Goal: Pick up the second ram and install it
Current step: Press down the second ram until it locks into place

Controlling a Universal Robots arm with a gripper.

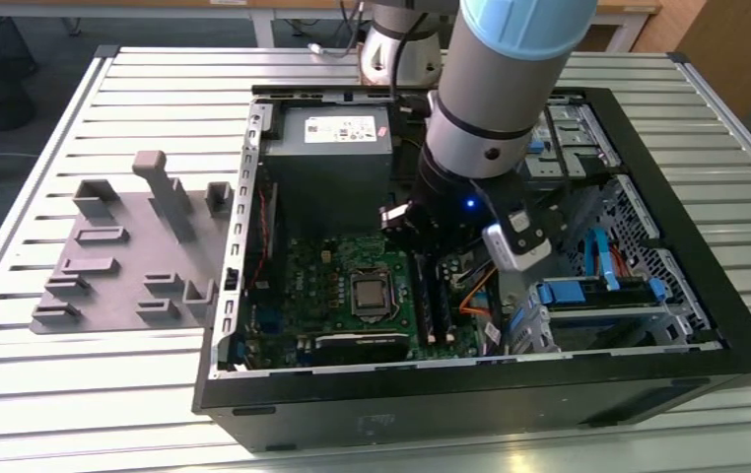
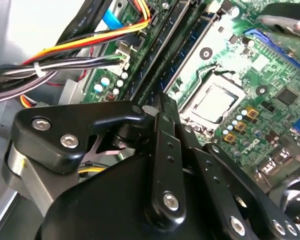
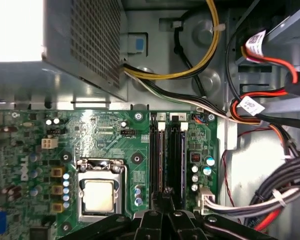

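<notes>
My gripper (image 1: 426,258) hangs inside the open computer case, low over the green motherboard (image 1: 336,271). In both wrist views its black fingers meet at the tip, shut (image 2: 163,101) (image 3: 167,193), and I see nothing between them. That tip sits right above the two long black memory slots (image 3: 168,155) beside the processor socket (image 3: 99,194). The second ram is hidden: it may lie edge-on in a slot under the fingers, but I cannot tell. The grey fixture (image 1: 126,251) stands on the table at the exterior view's left of the case, with no stick on it.
The power supply box (image 1: 329,148) fills the case's far left corner in the exterior view. Bundled cables (image 3: 270,195) run close beside the slots, and a drive cage (image 1: 612,296) with blue clips sits at the exterior view's right. The case walls (image 1: 481,394) ring the board.
</notes>
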